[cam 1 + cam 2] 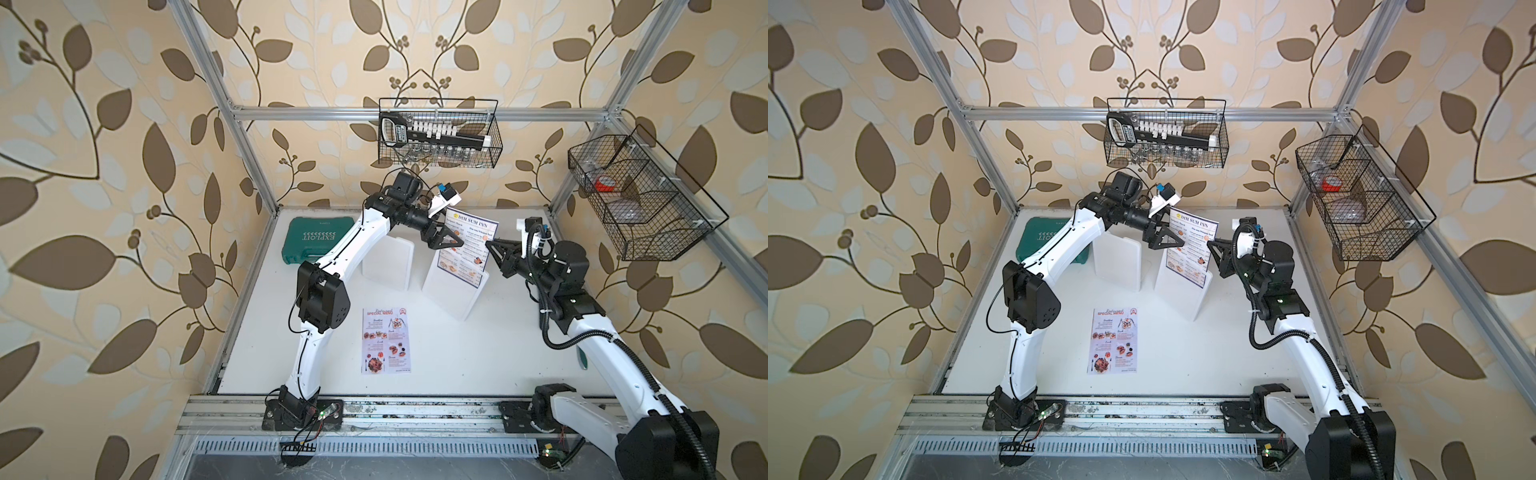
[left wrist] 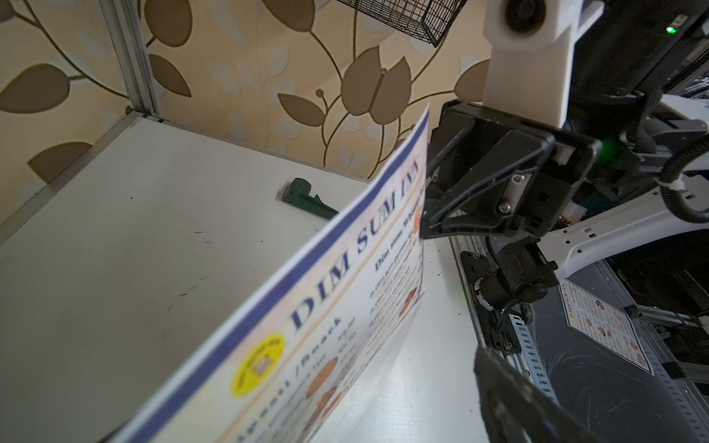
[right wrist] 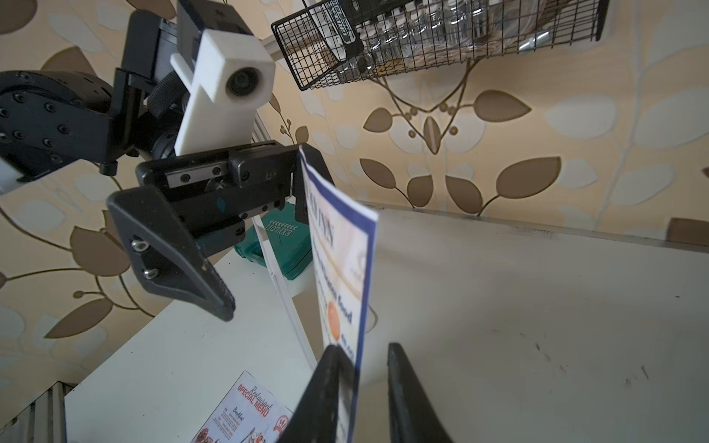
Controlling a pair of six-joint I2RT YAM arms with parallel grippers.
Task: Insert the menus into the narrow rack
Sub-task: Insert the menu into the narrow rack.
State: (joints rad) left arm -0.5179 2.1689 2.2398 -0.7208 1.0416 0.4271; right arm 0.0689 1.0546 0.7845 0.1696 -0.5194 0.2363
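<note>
The navy-bordered "Dim Sum Inn" menu (image 1: 467, 241) (image 1: 1192, 245) (image 2: 307, 326) (image 3: 341, 268) stands upright, its lower part in front of a white panel of the narrow rack (image 1: 451, 291) (image 1: 1179, 286). My left gripper (image 1: 451, 241) (image 1: 1177, 243) is wide open, its jaws on either side of the sheet's left edge; one finger (image 2: 510, 395) shows in the left wrist view. My right gripper (image 1: 489, 246) (image 3: 364, 347) is slightly open around the right edge, which rests against one finger with a gap to the other. The "Special Menu" (image 1: 385, 340) (image 1: 1113, 340) (image 3: 249, 414) lies flat on the table near the front.
A second white rack panel (image 1: 386, 262) stands left of the menu. A green tool case (image 1: 316, 241) lies at the back left. Wire baskets hang on the back wall (image 1: 440, 133) and the right frame (image 1: 640, 199). A green wrench (image 2: 307, 195) lies on the table.
</note>
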